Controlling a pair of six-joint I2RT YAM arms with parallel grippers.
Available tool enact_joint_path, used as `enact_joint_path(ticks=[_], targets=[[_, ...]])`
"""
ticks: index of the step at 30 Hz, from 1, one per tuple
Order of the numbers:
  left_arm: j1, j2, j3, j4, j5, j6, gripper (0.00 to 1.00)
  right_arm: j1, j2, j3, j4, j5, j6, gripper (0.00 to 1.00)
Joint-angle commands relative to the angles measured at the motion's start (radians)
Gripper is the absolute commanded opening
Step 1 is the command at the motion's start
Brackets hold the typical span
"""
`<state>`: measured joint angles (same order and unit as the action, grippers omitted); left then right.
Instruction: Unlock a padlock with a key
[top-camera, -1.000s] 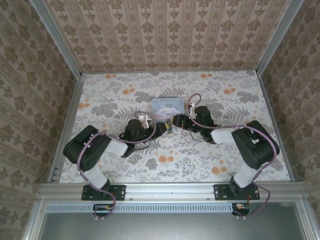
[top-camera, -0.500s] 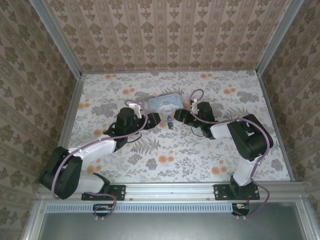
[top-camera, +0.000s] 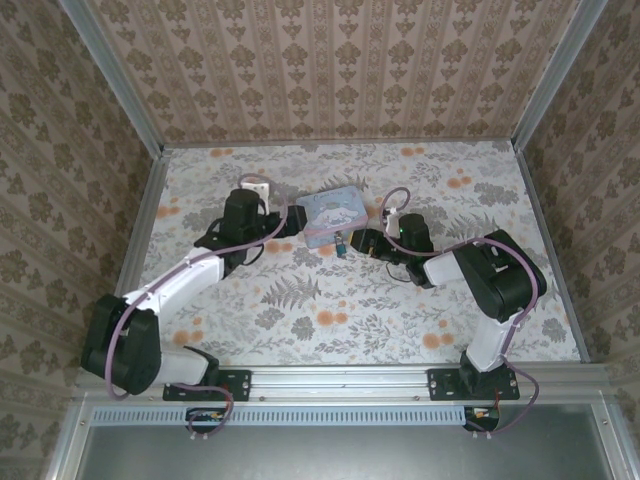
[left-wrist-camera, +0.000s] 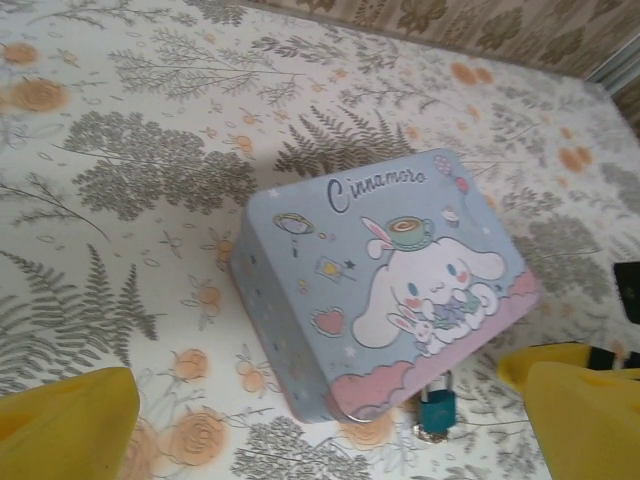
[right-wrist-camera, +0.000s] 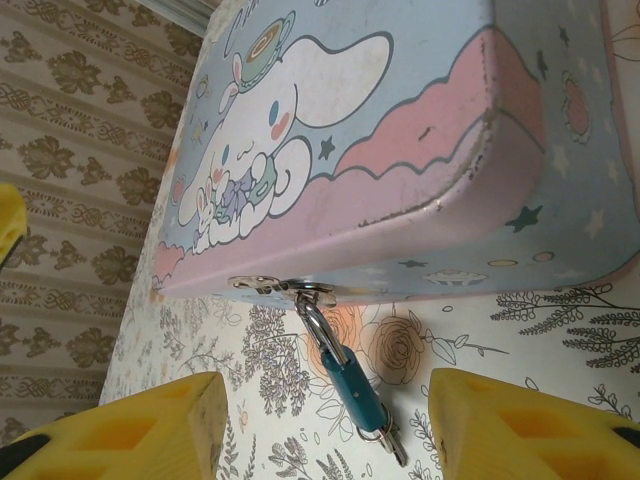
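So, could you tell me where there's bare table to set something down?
Free: floral tabletop, near middle between the arms, and far right corner. Crowded: pale blue square tin, small teal padlock on its hasp, left gripper and right gripper flanking.

A robotics test cell dressed as a parlour: damask wallpaper panels (top-camera: 330, 70) in aluminium framing (top-camera: 110, 75) stand beyond and to both sides of the jaws of the left gripper (top-camera: 297, 222) and right gripper (top-camera: 353, 240). A floral-print tabletop (top-camera: 330, 320) lies beneath them. At the near edge, two black-and-white arms (top-camera: 170, 290) trailing purple cables (top-camera: 240, 252) are bolted to an aluminium rail (top-camera: 340, 380).
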<state>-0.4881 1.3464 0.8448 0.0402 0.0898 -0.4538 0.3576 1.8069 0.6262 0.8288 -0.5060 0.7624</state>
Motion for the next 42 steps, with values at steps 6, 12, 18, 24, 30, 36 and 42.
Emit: enact_joint_path(ticks=[6,12,18,24,30,36,42], targets=[[0.025,0.121,0.143,-0.134,-0.103,0.07,1.0,0.012,0.005,-0.006,-0.01,0.004,-0.038,0.56],[0.063,0.216,0.225,-0.214,-0.069,0.035,1.0,0.041,-0.005,0.02,-0.115,0.045,-0.1,0.54],[0.056,0.274,0.241,-0.21,-0.035,0.042,1.0,0.073,0.007,0.069,-0.216,0.086,-0.159,0.53],[0.039,0.325,0.258,-0.211,-0.022,0.04,1.0,0.093,0.05,0.116,-0.237,0.087,-0.17,0.53],[0.038,0.35,0.268,-0.204,-0.018,0.034,1.0,0.113,0.082,0.141,-0.246,0.083,-0.172,0.5],[0.038,0.356,0.273,-0.199,-0.015,0.031,1.0,0.119,0.108,0.145,-0.241,0.089,-0.173,0.44],[0.038,0.355,0.27,-0.194,-0.013,0.028,1.0,0.119,0.125,0.146,-0.227,0.092,-0.164,0.31]])
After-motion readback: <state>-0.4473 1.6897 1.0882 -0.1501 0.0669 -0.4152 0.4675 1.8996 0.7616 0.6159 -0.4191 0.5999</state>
